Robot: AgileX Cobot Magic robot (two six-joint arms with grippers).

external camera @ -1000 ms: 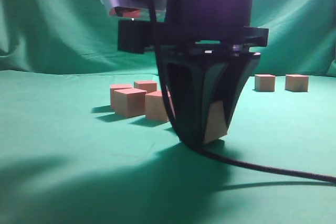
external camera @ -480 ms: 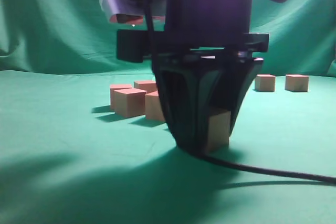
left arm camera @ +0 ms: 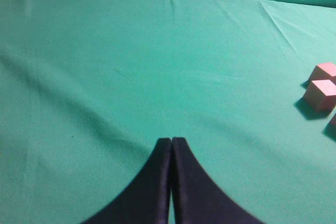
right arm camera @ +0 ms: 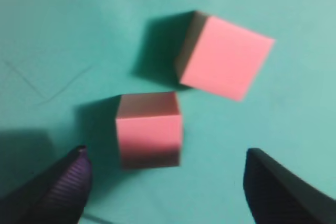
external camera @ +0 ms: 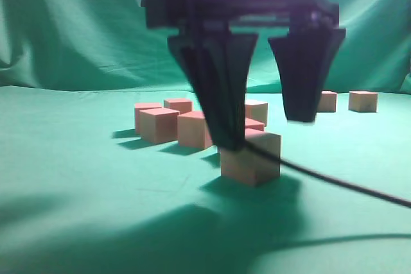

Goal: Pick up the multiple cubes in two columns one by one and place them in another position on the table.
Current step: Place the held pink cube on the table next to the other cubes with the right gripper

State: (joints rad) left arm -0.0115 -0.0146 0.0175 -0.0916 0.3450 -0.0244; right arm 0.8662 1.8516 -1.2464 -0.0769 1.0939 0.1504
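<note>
The right gripper (external camera: 264, 129) hangs open just above a pinkish-red cube (external camera: 250, 157) that rests on the green table (external camera: 77, 178). Its left finger is close to or touching the cube. In the right wrist view this cube (right arm camera: 149, 129) lies between the spread fingers (right arm camera: 165, 156), nearer the left one, with a second cube (right arm camera: 226, 59) beyond it. Several more cubes (external camera: 158, 124) are clustered behind on the left. Two cubes (external camera: 326, 101) (external camera: 363, 101) stand far right. The left gripper (left arm camera: 171, 140) is shut and empty over bare cloth, with three cubes (left arm camera: 321, 94) at that view's right edge.
A black cable (external camera: 347, 187) trails from the right gripper across the cloth to the right. The green backdrop (external camera: 64, 30) rises behind the table. The cloth has shallow wrinkles (left arm camera: 273, 30).
The right gripper was shut on the cube and set it on the cloth. It has now opened, let the cube go and lifted a little.
</note>
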